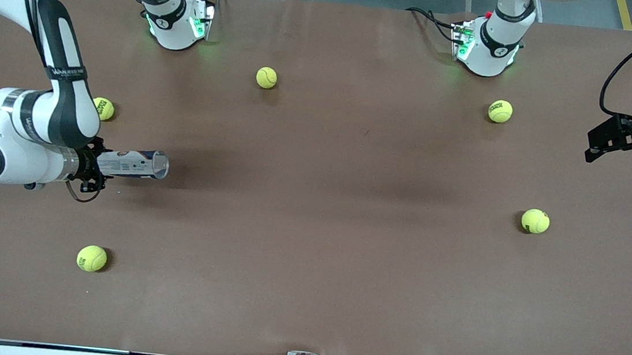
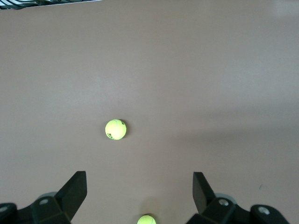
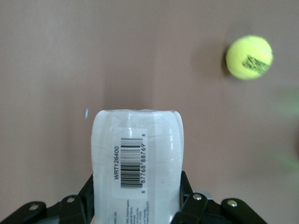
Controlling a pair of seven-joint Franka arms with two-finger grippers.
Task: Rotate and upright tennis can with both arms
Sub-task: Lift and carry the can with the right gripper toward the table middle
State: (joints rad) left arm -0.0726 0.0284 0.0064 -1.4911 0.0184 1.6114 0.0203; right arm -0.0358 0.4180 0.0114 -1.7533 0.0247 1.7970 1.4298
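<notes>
Right gripper (image 1: 97, 169) is clamped on one end of the tennis can (image 1: 134, 163), which is held on its side in the air above the right arm's end of the table (image 1: 311, 229), sticking out of the jaws toward the table's middle, barcode facing up in the right wrist view. Left gripper (image 1: 615, 141) waits with fingers spread wide above the left arm's end of the table, nothing between them, two tennis balls (image 2: 115, 129) on the table under it.

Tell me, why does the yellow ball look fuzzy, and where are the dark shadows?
Right wrist view: the tennis ball is blurred and the tennis can label sharp. Front view: a soft shadow spreads on the table beside the can, and green light glows at both bases. Left wrist view: even light, faint shadow.
</notes>
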